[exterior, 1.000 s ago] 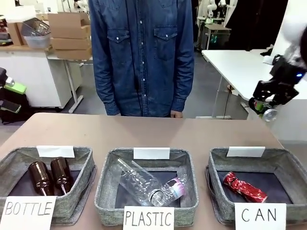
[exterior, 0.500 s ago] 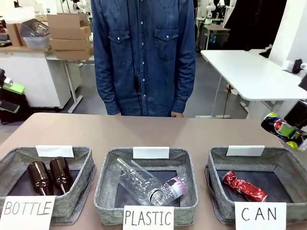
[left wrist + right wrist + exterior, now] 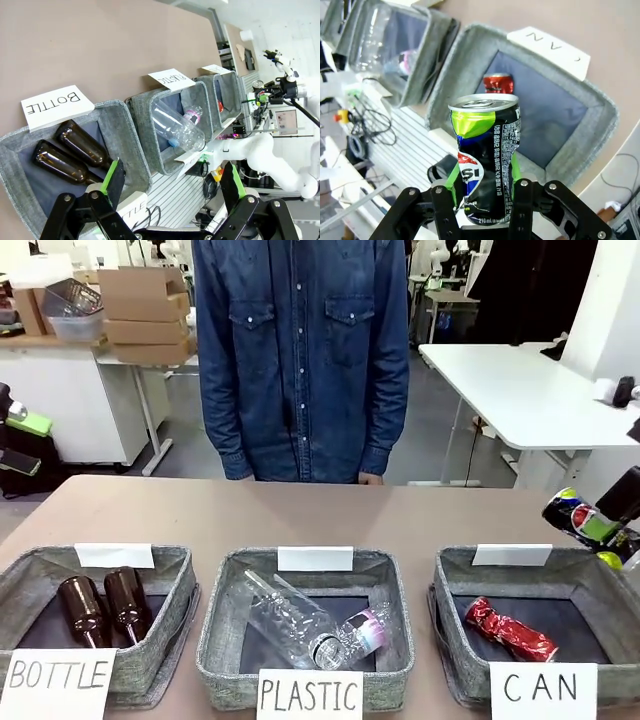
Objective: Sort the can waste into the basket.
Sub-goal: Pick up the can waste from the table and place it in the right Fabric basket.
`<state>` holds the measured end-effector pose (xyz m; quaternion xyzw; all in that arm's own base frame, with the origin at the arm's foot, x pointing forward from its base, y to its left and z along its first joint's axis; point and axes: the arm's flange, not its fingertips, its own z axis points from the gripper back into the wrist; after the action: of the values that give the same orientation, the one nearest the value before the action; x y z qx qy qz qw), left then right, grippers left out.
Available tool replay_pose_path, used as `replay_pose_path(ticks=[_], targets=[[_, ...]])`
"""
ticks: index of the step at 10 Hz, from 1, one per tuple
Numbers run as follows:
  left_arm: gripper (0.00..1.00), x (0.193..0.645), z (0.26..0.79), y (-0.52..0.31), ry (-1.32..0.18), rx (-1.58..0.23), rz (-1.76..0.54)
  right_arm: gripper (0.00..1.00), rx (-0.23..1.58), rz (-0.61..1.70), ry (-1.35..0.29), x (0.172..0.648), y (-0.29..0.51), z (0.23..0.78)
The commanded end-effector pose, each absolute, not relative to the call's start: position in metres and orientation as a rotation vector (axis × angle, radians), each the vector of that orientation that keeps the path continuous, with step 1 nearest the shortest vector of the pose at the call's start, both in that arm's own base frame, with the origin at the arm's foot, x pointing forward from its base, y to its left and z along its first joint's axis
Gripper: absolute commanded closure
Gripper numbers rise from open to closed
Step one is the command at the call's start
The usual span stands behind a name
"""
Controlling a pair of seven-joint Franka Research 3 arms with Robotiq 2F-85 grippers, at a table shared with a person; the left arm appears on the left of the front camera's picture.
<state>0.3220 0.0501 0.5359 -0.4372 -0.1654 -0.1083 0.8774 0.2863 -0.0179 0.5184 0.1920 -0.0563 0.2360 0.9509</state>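
My right gripper (image 3: 602,528) hangs at the far right edge of the front view, shut on the dark Pepsi can (image 3: 573,510), just above the far right rim of the grey CAN basket (image 3: 455,562). In the right wrist view the can (image 3: 485,145) stands upright between my green pads (image 3: 515,167), dented at its middle, over the near rim of the basket (image 3: 465,55). The crushed red can (image 3: 510,630) lies inside on the dark lining, and it also appears as the red can (image 3: 497,83) beyond the Pepsi can. My left gripper (image 3: 172,185) is open above the BOTTLE bin.
The PLASTIC bin (image 3: 225,640) in the middle holds clear bottles (image 3: 300,620). The BOTTLE bin (image 3: 165,570) at left holds two brown glass bottles (image 3: 85,610). A person in a denim shirt (image 3: 300,350) stands at the far side. Bare brown table (image 3: 300,515) lies behind the bins.
My right gripper moved about level at the right with the Pepsi can to just above the CAN basket's far rim. The bins' contents stayed put.
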Motion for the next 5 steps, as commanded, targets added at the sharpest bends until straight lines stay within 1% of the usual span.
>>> replay_pose_path(ticks=[1, 2, 3, 5], targets=[[0.00, 0.3209, 0.5359, 0.0521, -0.352, -0.912, -0.243, 0.55, 0.396, 0.527, -0.129, 0.2986, -0.0199, 0.5236], [0.00, 0.3209, 0.5359, 0.0521, -0.352, -0.912, -0.243, 0.02, 0.381, 0.542, -0.138, 0.2989, -0.0199, 0.5237], [0.00, 0.3209, 0.5359, 0.0521, -0.352, -0.912, -0.243, 0.00, 0.379, 0.543, -0.135, 0.3004, -0.0197, 0.5244], [0.00, 0.3209, 0.5359, 0.0521, -0.352, -0.912, -0.243, 0.00, 0.380, 0.539, -0.129, 0.3045, -0.0206, 0.5249]])
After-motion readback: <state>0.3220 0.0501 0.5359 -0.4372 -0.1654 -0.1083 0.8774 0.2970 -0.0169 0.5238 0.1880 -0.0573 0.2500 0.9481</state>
